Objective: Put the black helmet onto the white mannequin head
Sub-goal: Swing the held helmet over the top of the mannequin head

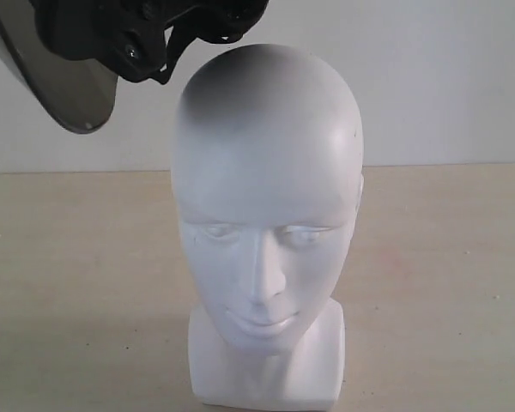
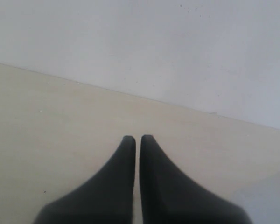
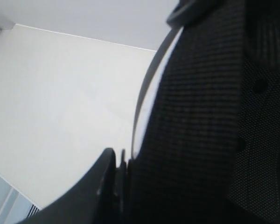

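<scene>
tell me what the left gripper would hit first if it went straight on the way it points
No object shows in its line. The left gripper, shut, points over beige tabletop toward the white wall; it would probably meet tabletop or wall first, depth unclear.

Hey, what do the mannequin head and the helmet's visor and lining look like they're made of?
The white mannequin head looks like moulded plastic or foam, matte with soft highlights. The black helmet has a visor of smoky tinted plastic, smooth-surfaced; its lining is woven mesh fabric, showing a fine grid.
</scene>
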